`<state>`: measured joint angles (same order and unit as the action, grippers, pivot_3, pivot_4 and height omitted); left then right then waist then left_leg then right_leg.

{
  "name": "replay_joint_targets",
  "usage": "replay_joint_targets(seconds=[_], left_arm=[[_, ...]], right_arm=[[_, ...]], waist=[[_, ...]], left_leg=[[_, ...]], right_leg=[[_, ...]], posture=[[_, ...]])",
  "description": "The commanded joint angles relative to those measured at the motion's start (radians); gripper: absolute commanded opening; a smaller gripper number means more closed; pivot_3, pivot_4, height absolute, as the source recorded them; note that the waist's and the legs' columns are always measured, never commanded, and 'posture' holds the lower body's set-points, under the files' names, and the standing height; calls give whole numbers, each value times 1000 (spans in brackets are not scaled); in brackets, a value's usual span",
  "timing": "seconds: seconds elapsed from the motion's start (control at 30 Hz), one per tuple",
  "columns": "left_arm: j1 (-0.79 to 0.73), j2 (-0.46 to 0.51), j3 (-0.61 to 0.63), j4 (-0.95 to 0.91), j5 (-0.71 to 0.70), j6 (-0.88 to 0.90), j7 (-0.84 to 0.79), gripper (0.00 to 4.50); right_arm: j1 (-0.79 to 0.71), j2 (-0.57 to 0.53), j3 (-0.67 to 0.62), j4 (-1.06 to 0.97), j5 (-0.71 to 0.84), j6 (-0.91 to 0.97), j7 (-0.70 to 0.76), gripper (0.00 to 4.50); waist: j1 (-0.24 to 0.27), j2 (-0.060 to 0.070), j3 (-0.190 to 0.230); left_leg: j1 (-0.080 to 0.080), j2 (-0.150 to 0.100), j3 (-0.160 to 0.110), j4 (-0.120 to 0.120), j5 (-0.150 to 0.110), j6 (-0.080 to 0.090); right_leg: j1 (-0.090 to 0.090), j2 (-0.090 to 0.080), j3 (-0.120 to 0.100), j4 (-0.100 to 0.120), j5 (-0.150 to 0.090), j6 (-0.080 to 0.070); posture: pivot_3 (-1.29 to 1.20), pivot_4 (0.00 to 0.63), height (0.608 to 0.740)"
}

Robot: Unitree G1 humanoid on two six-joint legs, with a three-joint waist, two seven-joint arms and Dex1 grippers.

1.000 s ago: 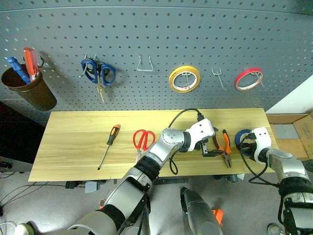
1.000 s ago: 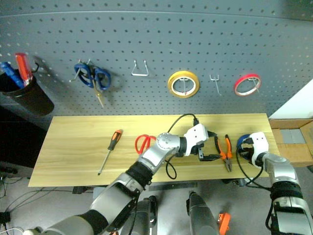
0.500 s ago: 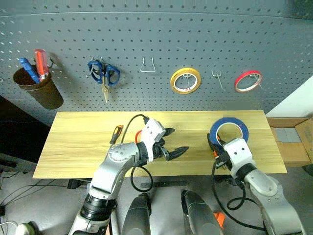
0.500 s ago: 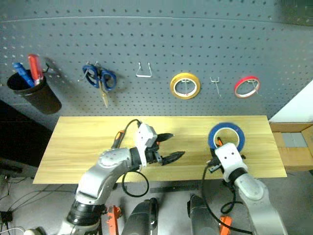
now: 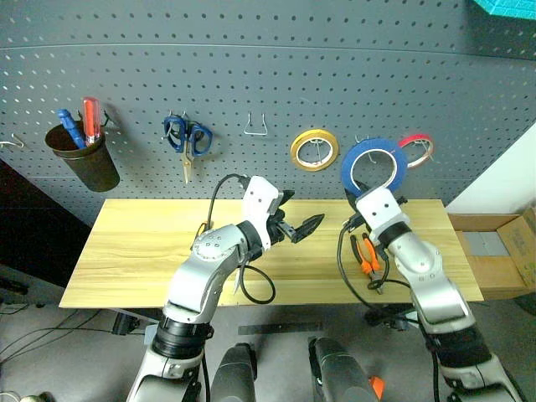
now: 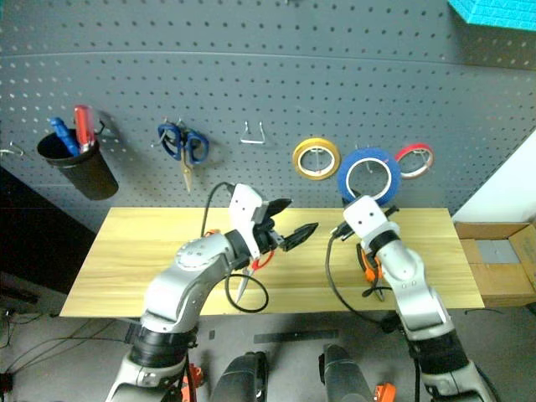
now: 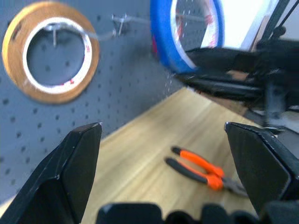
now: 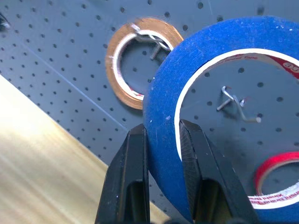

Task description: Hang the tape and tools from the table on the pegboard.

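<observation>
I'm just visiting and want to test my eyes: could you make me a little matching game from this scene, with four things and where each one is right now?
Things:
1. blue tape
2. pliers
3. yellow tape
4. blue-handled scissors

Places:
A. lying on the table
B. pinched in the right gripper
C. hanging on the pegboard, just left of a bare hook
D. hanging on the pegboard, beside the raised blue roll

Pairs: 1-B, 2-A, 3-D, 4-C

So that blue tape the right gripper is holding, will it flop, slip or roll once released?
The blue tape looks like a stiff ring: it keeps its round shape where the right gripper pinches its band. Being thin, it's probably light. Dropped on edge on the table, it would likely roll.
</observation>
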<state>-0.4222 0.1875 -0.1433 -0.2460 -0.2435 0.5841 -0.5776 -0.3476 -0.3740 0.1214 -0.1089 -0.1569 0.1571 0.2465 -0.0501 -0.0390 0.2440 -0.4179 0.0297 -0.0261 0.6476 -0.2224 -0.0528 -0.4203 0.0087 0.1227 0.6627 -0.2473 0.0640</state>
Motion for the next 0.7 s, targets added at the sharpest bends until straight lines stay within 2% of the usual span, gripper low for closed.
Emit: replay_joint_targets(seconds=[0.03,0.17,0.43,0.57,0.63,0.7], left_arm=[[-37,-17,-14,25,5,-60,7,4500],[-29,-19,-16,20,5,-74,19,4500],[28,-10,-33,-24,-1,-70,33,4500],[86,-7,-59,-62,-4,-56,41,4500],[128,2,-68,-71,4,-67,46,4500],[208,47,-105,-75,35,-101,25,4500]], right_arm=[[-79,-1,-64,128,74,-26,45,380],[-123,12,-109,193,154,41,97,380],[-59,25,-124,98,204,147,111,3001],[120,9,-93,-104,192,239,123,4356],[224,-2,-70,-208,194,316,138,4432],[295,-10,-51,-266,202,478,140,4432]], waist=[[1,0,-1],[4,0,-2],[18,1,-4],[23,2,-5],[21,2,-5],[17,3,-6]], left_leg=[[0,0,0,0,0,0],[0,0,-1,-2,0,0],[0,0,-1,-1,0,0],[0,0,-2,-1,0,0],[-1,-1,-3,-2,0,0],[-1,-1,-2,-2,0,0]], right_leg=[[0,0,0,0,0,0],[-1,0,-1,1,1,-1],[-1,-1,-2,2,1,-1],[-1,-1,-2,2,1,-1],[0,-1,-2,1,1,-1],[0,-2,-2,1,1,-1]], posture=[[27,146,740],[36,149,740],[39,162,740],[28,182,740],[17,196,740],[7,213,740]])
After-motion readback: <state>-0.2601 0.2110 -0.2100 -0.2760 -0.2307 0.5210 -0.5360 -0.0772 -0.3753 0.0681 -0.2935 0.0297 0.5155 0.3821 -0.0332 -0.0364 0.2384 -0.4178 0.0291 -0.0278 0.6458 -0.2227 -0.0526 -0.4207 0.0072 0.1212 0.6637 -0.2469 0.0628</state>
